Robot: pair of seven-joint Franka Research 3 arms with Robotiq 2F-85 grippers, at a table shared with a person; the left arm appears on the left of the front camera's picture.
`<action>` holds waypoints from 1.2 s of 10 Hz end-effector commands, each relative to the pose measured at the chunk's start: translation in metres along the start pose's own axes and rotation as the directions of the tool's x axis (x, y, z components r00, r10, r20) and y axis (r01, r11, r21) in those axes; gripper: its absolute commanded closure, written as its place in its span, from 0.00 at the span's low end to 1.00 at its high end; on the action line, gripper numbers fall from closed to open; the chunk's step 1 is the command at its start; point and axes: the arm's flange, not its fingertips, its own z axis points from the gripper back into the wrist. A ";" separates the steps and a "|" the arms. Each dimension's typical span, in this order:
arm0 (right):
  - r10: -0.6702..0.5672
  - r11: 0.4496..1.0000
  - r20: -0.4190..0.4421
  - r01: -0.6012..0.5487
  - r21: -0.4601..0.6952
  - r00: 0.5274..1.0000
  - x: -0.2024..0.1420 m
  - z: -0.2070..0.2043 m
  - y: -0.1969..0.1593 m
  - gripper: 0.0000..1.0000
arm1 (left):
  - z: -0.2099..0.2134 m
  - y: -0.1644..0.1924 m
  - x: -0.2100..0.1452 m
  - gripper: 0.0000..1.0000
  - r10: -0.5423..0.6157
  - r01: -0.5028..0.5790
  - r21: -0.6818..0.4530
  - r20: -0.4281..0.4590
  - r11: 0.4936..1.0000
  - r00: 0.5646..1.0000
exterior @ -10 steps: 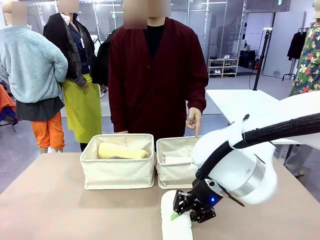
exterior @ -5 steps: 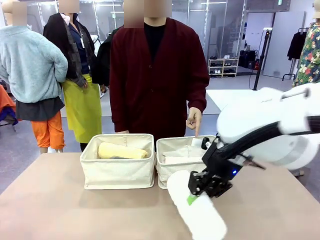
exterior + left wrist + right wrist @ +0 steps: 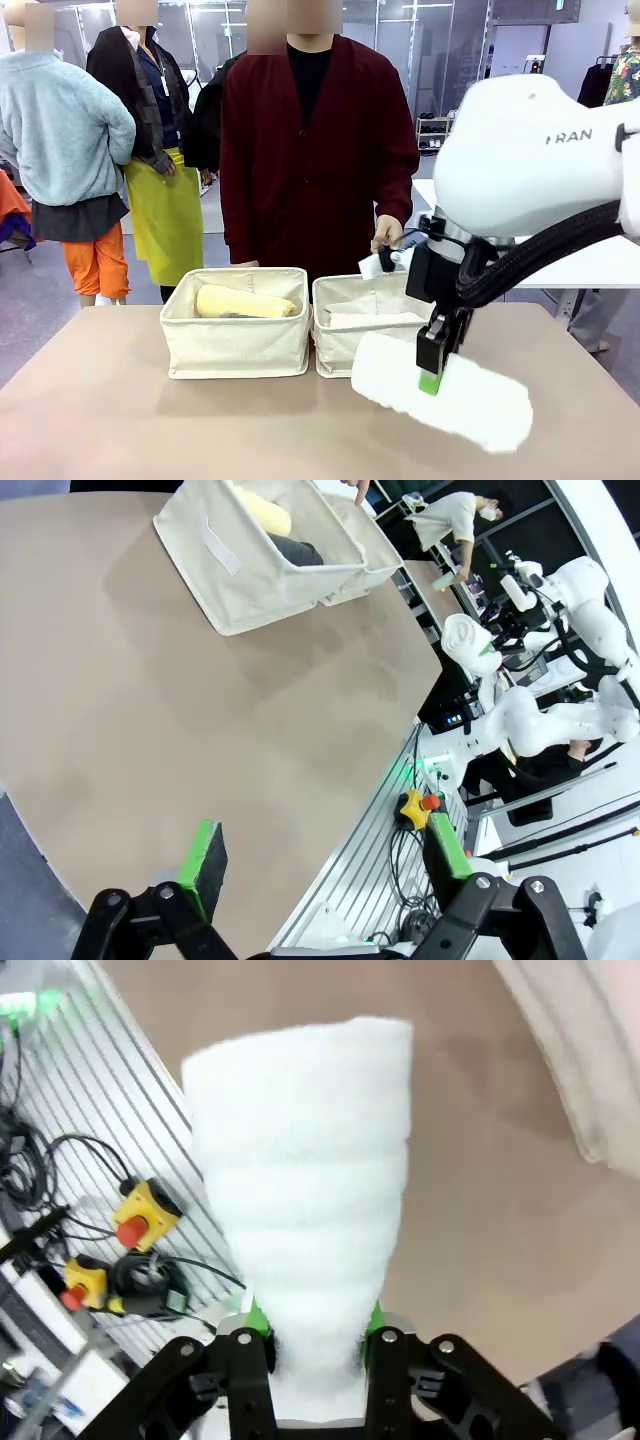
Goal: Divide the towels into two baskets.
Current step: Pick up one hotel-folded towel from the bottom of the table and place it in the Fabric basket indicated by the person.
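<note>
White towel [image 3: 440, 390]: fluffy terry roll, clamped by right end effector [image 3: 432, 372], off the tabletop [image 3: 120, 420], near right.
Left end effector [image 3: 325, 855]: wide, nothing held.
Left basket [image 3: 237, 335]: cream canvas; pale yellow roll [image 3: 245, 302] inside.
Right basket [image 3: 345, 335]: pale folded cloth inside.

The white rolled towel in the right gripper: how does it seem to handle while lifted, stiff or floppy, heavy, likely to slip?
The white towel looks fairly firm: pinched near its middle by the right gripper, it stays a straight cylinder clear of the table. It is probably light. The fingers dent the terry, so slipping seems unlikely, though the roll might loosen.
</note>
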 end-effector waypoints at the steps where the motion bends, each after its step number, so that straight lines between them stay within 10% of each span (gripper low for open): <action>1: 0.355 0.925 -0.029 -0.355 -0.132 0.935 0.000 -0.001 0.012 1.00 | 0.000 -0.005 -0.003 0.00 -0.005 0.005 -0.003 0.010 1.000 1.000; 2: 0.449 0.880 -0.044 -0.450 -0.150 0.893 -0.008 -0.008 0.021 1.00 | 0.000 -0.005 -0.003 0.00 -0.005 0.005 -0.003 0.010 1.000 1.000; 3: 0.158 0.986 -0.033 -0.159 -0.052 0.987 0.005 0.003 0.007 1.00 | 0.000 -0.005 -0.003 0.00 -0.005 0.005 -0.003 0.010 1.000 1.000; 6: 0.158 0.986 -0.033 -0.159 -0.052 0.987 0.005 0.003 0.007 1.00 | 0.000 -0.005 -0.003 0.00 -0.005 0.005 -0.003 0.010 1.000 1.000; 7: 0.225 0.971 -0.054 -0.228 -0.074 0.973 0.002 0.000 0.007 0.63 | 0.000 -0.005 -0.003 0.00 -0.005 0.005 -0.003 0.010 1.000 1.000; 9: 0.369 0.862 -0.018 -0.349 -0.369 0.929 0.026 0.011 -0.002 0.63 | 0.000 -0.005 -0.003 0.00 -0.005 0.005 -0.003 0.010 1.000 1.000; 12: 0.451 0.794 -0.004 -0.404 -0.454 0.893 0.088 0.021 -0.056 0.63 | 0.000 -0.005 -0.003 0.00 -0.005 0.005 -0.003 0.010 1.000 1.000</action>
